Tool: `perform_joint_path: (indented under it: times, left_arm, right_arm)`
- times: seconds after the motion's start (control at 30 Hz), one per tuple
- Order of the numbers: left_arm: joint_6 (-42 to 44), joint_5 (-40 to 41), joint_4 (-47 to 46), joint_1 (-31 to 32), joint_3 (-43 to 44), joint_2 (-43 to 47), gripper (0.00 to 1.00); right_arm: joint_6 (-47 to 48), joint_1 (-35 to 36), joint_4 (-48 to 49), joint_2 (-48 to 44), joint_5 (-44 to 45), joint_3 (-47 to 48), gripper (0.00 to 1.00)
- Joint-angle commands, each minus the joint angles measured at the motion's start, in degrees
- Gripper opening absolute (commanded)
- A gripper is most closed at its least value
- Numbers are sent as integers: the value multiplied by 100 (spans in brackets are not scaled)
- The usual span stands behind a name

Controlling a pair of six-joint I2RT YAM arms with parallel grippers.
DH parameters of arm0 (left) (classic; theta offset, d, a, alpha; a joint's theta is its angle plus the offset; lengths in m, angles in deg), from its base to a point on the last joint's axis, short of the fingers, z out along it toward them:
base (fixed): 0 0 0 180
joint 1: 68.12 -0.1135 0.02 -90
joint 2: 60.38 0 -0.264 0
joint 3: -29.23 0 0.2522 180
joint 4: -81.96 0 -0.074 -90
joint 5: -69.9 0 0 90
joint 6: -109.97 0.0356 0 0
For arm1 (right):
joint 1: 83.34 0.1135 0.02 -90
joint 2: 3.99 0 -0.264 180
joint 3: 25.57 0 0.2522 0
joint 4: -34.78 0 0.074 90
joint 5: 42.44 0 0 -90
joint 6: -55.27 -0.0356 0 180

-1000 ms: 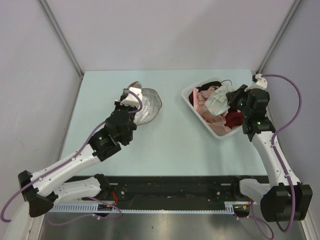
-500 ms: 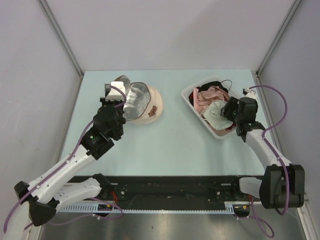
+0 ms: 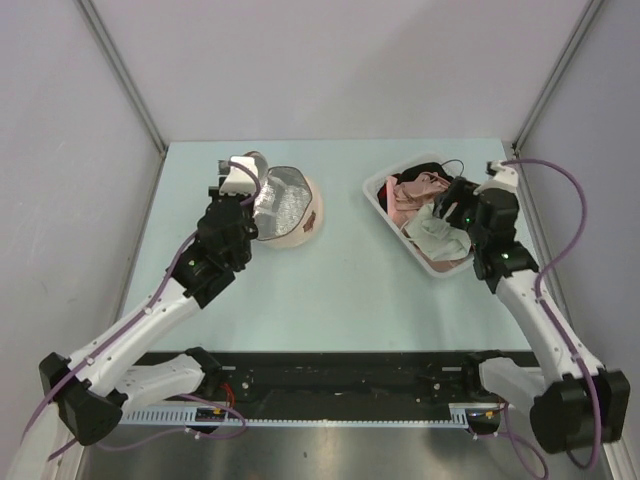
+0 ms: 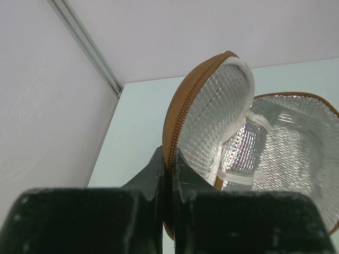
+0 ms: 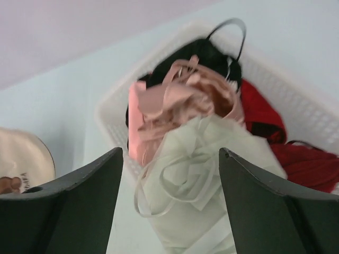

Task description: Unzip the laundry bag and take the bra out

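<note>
The laundry bag (image 3: 290, 212) lies unzipped at the back left of the table, its beige shell underneath and its silvery lining (image 4: 212, 121) facing up. My left gripper (image 3: 250, 192) (image 4: 169, 159) is shut on the brown zipper edge (image 4: 180, 114) of the raised flap. The pale bra (image 3: 432, 232) (image 5: 212, 185) lies in the white tray (image 3: 373, 192), inside its near rim. My right gripper (image 3: 450, 207) (image 5: 170, 152) hovers just above the bra, open, with nothing held between its fingers.
The tray (image 5: 312, 114) also holds a pink satin garment (image 5: 175, 100), a red garment (image 5: 265, 119) and a black one (image 5: 204, 53). Grey walls close in the table at the back and on both sides. The beige pouch shell (image 5: 21, 159) shows at the left of the right wrist view.
My right gripper has opened and let go of the bra, which now rests in the tray. My left gripper has pulled the bag's flap a little to the left.
</note>
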Motion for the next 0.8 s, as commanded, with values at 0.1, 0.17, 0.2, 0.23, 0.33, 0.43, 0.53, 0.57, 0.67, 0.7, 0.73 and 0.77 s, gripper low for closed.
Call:
perform_joint_path:
  times: [0.1, 0.17, 0.2, 0.23, 0.33, 0.43, 0.53, 0.57, 0.67, 0.7, 0.73, 0.77]
  left_arm:
    - [-335, -634, 22, -528, 403, -436, 0]
    - [-571, -914, 198, -765, 465, -525, 1]
    - [-625, -1003, 234, -837, 474, -595, 0]
    - [-686, -1073, 261, -916, 474, -639, 0]
    - [-836, -1241, 340, -1162, 474, -814, 1]
    - [-915, -1267, 401, -1347, 535, -982, 0]
    - [-1038, -1381, 516, -1557, 649, -1061, 1]
    - [-1056, -1408, 542, -1654, 676, -1079, 0]
    - [-1109, -1434, 630, -1786, 816, -1167, 1]
    - [-1126, -1391, 708, -1795, 904, -1193, 9]
    - [-1161, -1321, 744, -1813, 948, -1237, 23]
    - [-1162, -1276, 779, -1804, 983, -1237, 41]
  right_arm:
    - [-102, 69, 169, 2061, -199, -9, 78]
    - [-146, -45, 336, 2328, -208, 17, 79]
    - [-164, -97, 345, 2407, -234, 44, 79]
    - [-181, -159, 319, 2373, -286, 70, 80]
    - [-173, -177, -5, 1900, -383, 255, 80]
    - [-181, -177, -339, 1083, -375, 422, 81]
    - [-164, -177, -664, 224, -366, 553, 82]
    - [-164, -177, -744, 55, -349, 580, 83]
    - [-138, -177, -1147, -386, -340, 650, 87]
    - [-85, -168, -1453, -430, -348, 711, 88]
    - [-76, -177, -1622, -483, -340, 729, 93]
    - [-59, -160, -1771, -509, -305, 738, 95]
